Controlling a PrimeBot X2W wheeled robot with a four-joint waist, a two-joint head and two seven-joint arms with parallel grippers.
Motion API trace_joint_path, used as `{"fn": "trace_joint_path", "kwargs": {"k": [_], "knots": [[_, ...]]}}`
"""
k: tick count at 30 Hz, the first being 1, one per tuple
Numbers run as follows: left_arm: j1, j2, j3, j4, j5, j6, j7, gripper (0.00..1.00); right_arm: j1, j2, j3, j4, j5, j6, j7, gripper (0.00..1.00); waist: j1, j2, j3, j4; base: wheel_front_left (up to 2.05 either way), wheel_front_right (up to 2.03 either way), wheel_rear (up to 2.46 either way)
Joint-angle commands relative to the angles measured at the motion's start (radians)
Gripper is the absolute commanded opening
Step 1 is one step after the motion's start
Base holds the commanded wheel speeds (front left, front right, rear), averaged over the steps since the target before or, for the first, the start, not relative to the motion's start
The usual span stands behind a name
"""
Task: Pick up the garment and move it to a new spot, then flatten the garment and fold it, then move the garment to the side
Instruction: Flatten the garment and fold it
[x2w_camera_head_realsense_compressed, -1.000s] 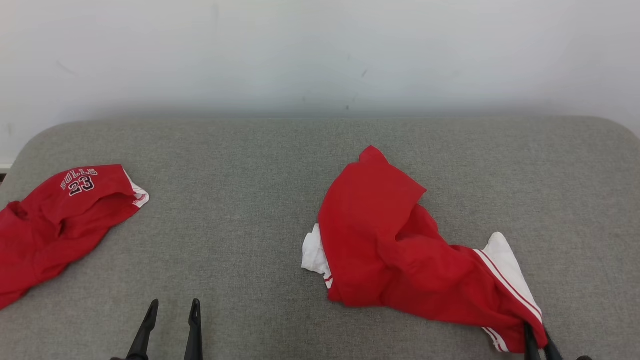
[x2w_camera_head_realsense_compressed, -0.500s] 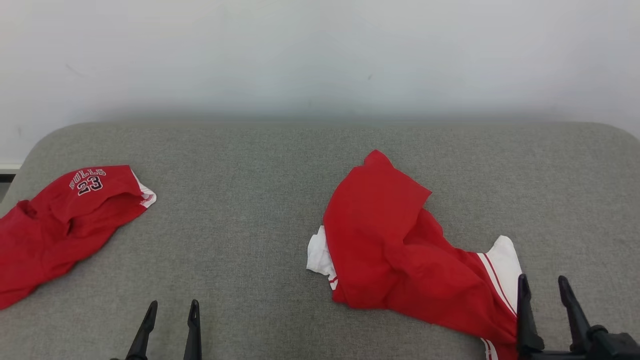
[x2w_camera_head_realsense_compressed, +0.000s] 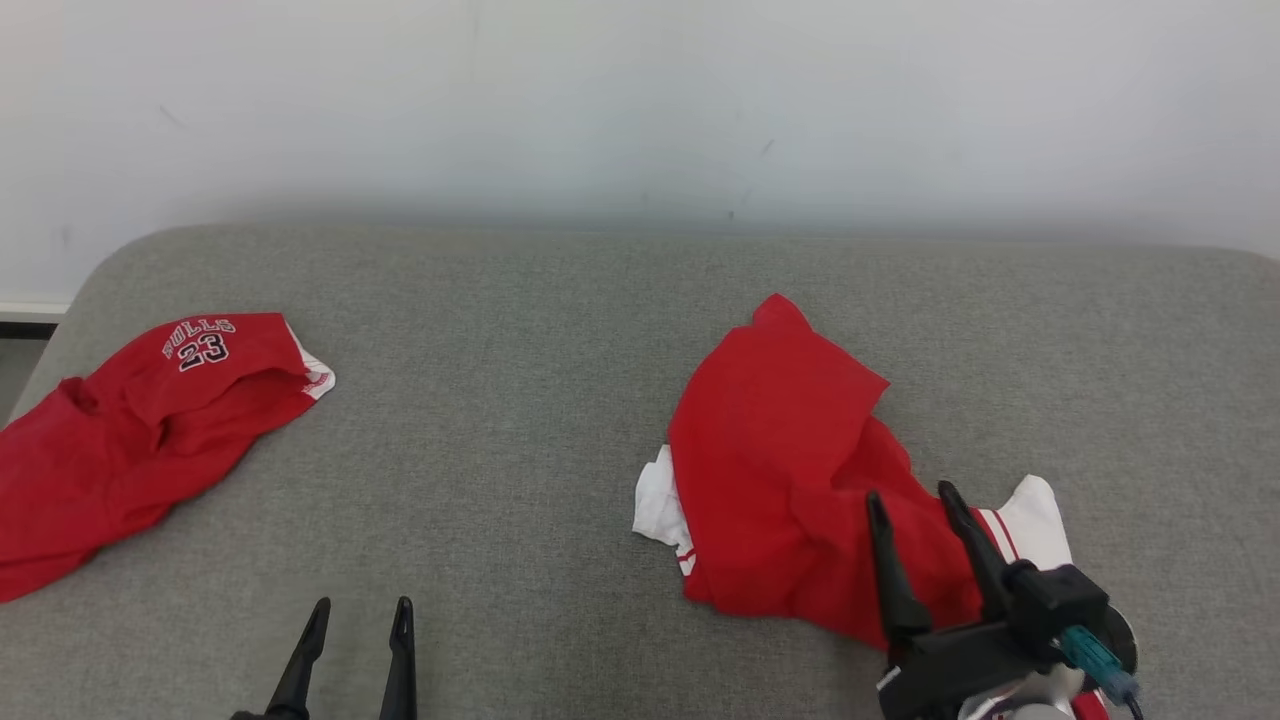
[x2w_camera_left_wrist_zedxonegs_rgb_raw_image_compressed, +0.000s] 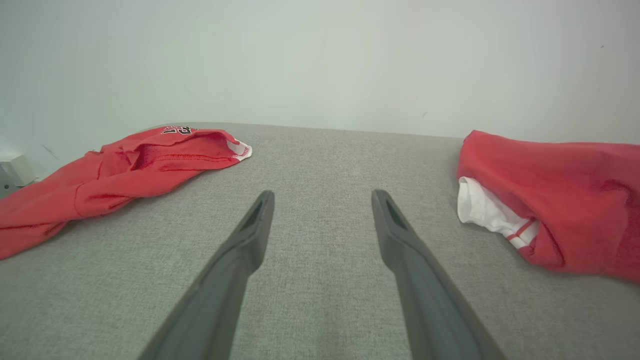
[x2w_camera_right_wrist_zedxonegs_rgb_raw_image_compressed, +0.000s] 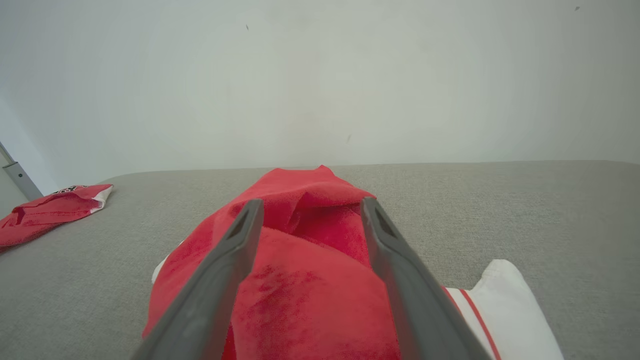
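Observation:
A crumpled red garment (x2w_camera_head_realsense_compressed: 780, 460) with white, red-striped trim lies on the grey padded surface (x2w_camera_head_realsense_compressed: 520, 400), right of centre. My right gripper (x2w_camera_head_realsense_compressed: 909, 492) hovers open over its near right part, fingers pointing toward the wall, nothing between them. In the right wrist view the red cloth (x2w_camera_right_wrist_zedxonegs_rgb_raw_image_compressed: 300, 280) lies below and between the spread fingers of that gripper (x2w_camera_right_wrist_zedxonegs_rgb_raw_image_compressed: 312, 202). My left gripper (x2w_camera_head_realsense_compressed: 362, 603) rests open at the lower left over bare surface. The left wrist view shows its fingers apart (x2w_camera_left_wrist_zedxonegs_rgb_raw_image_compressed: 323, 195) and the garment (x2w_camera_left_wrist_zedxonegs_rgb_raw_image_compressed: 550, 190) off to the right.
A second red garment (x2w_camera_head_realsense_compressed: 130, 440) printed with "BULLS 23" lies at the far left edge, also in the left wrist view (x2w_camera_left_wrist_zedxonegs_rgb_raw_image_compressed: 125, 165) and the right wrist view (x2w_camera_right_wrist_zedxonegs_rgb_raw_image_compressed: 50, 205). A pale wall (x2w_camera_head_realsense_compressed: 640, 100) stands behind the surface. Bare grey cloth separates the two garments.
My right gripper, shut on the garment's near right end a second ago, has opened, let go and moved up and left over the cloth. The head camera has shifted a little. The left gripper is unchanged.

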Motion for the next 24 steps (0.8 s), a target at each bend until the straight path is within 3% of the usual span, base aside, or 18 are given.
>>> {"fn": "trace_joint_path", "kwargs": {"k": [1, 8, 9, 10, 11, 19, 24], "knots": [[-0.015, -0.001, -0.006, 0.004, -0.01, -0.001, -0.004, 1.0, -0.055, 0.001, 0.037, 0.055, 0.003, -0.002, 0.005, 1.0, 0.0, 0.0, 0.005, 0.023, 0.0, 0.0, 0.0], [-0.018, -0.001, -0.022, 0.01, -0.016, -0.002, -0.004, 1.0, -0.175, 0.001, 0.107, 0.214, 0.017, -0.002, 0.07, 1.0, 0.0, 0.0, 0.008, 0.075, 0.0, 0.0, 0.0], [-0.017, -0.001, -0.023, 0.011, -0.017, -0.002, -0.004, 1.0, -0.185, 0.001, 0.113, 0.235, 0.018, -0.002, 0.074, 0.73, 0.0, 0.0, 0.009, 0.082, 0.0, 0.0, 0.0], [-0.017, -0.001, -0.024, 0.012, -0.02, -0.001, -0.004, 1.0, -0.196, 0.001, 0.114, 0.252, 0.025, -0.002, 0.071, 0.26, 0.0, 0.0, 0.009, 0.089, 0.0, 0.0, 0.0], [-0.015, -0.001, -0.025, 0.013, -0.022, 0.0, -0.004, 1.0, -0.205, 0.0, 0.115, 0.269, 0.019, -0.002, 0.069, 0.0, 0.0, 0.0, 0.009, 0.095, 0.0, 0.0, 0.0], [-0.003, -0.001, -0.026, 0.011, -0.026, 0.007, -0.004, 1.0, -0.301, 0.001, 0.125, 0.305, 0.024, -0.002, 0.012, 0.0, 0.0, 0.0, 0.01, 0.112, 0.0, 0.0, 0.0], [-0.008, -0.001, -0.019, 0.014, -0.02, 0.004, -0.004, 1.0, -0.34, 0.001, 0.266, 0.245, 0.078, -0.002, 0.0, 0.0, 0.0, 0.0, 0.006, 0.114, 0.0, 0.0, 0.0]]}}
